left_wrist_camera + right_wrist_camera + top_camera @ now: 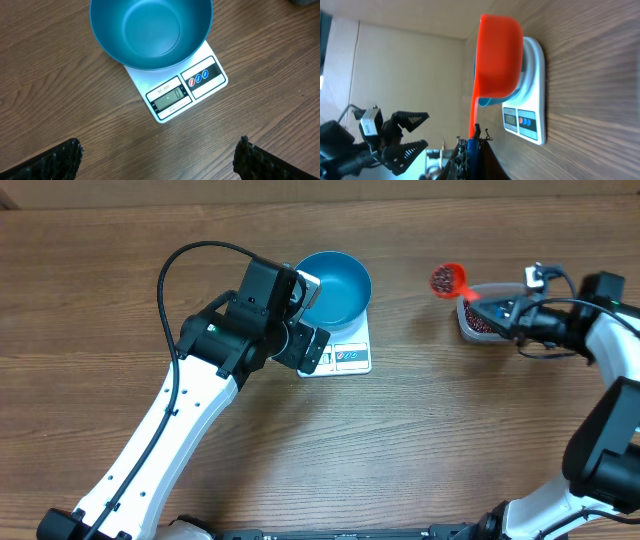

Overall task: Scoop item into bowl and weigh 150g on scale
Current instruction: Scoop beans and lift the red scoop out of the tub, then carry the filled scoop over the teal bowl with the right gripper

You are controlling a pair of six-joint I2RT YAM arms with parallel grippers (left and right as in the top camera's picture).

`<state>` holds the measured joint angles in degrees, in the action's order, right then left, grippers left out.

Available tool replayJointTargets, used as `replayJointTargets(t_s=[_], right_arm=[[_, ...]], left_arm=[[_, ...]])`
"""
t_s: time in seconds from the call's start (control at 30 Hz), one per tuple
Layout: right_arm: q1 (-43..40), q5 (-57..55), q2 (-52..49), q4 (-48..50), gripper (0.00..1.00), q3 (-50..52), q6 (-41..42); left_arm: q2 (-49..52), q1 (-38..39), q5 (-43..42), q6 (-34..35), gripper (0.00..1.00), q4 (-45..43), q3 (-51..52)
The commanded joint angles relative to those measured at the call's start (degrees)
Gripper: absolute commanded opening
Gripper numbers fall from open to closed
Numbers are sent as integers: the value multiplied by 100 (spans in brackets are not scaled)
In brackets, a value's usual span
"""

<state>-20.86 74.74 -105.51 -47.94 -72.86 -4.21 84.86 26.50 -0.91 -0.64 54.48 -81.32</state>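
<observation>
The blue bowl (338,285) stands empty on the white scale (350,358), and both show from above in the left wrist view as bowl (150,30) and scale (186,91). My left gripper (312,318) hovers at the bowl's left side, open, with nothing between its fingertips (56,159). My right gripper (512,315) is shut on the handle of an orange scoop (448,279) filled with red-brown beans (442,277). The scoop is held in the air right of the bowl. In the right wrist view the scoop (500,55) hides most of the bowl (484,102).
A clear plastic tub (478,322) with more beans sits on the wooden table (420,440) under the right gripper. The left arm (190,400) crosses the table's left half. Cables loop above both arms.
</observation>
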Motion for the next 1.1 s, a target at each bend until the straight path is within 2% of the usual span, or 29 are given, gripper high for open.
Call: replayJointTargets(t_s=[0.0, 0.33, 0.47, 0.57, 0.8, 1.07], right_arm=[[317, 208, -37, 328, 4, -22, 592], [1320, -72, -37, 1554, 4, -302, 1853], [1742, -446, -37, 2144, 4, -326, 2374], [2015, -933, -37, 2319, 4, -358, 2437], [2490, -1569, -37, 2422, 3, -363, 1781], [2758, -1945, -37, 2409, 4, -363, 293]], left_arm=[[-33, -24, -61, -109, 100, -11, -92], [-33, -24, -61, -109, 100, -11, -92], [-33, -24, -61, -109, 99, -11, -92], [-33, -24, -61, -109, 100, -9, -92], [-33, -24, -61, -109, 100, -11, -92], [-33, -24, -61, -109, 100, -11, -92]])
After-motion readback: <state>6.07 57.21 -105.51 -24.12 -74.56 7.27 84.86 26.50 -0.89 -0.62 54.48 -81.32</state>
